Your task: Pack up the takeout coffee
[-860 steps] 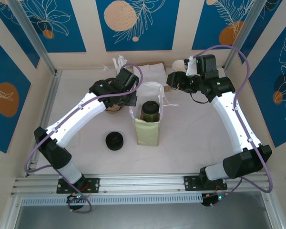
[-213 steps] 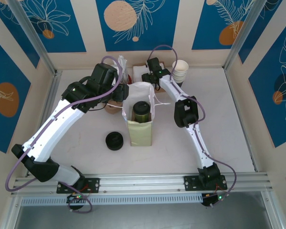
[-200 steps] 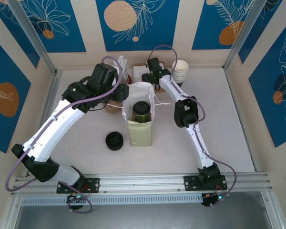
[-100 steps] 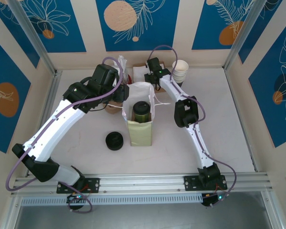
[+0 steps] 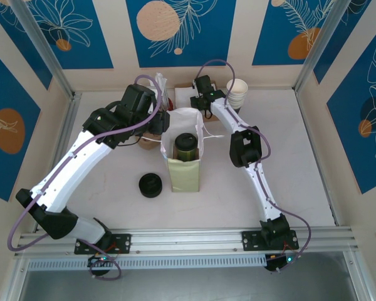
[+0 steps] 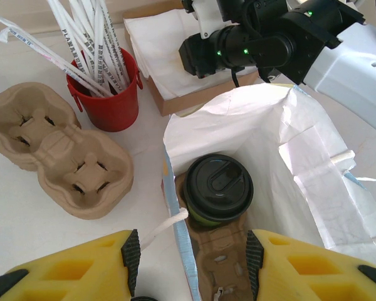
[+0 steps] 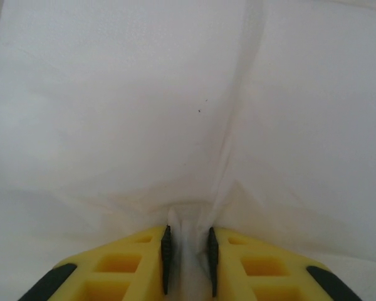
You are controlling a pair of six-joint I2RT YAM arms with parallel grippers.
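The right pincer [image 7: 188, 254] is closing on a napkin [image 7: 175, 113] fold. The left pincer [image 6: 191, 266], jaws apart, hovers above the bag [image 6: 313, 157] rim; the takeout coffee [image 6: 218, 188] sits inside, just ahead. Extras probably come next.

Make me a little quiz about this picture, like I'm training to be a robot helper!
1. True or false: the takeout coffee inside the white paper bag has its black lid on.
2. What stands in the red cup? A) spoons B) paper-wrapped straws C) pencils
3. Fill in the blank: the right fingers are closing on a fold of a white ____.

Key: 1 true; 2 B; 3 napkin.
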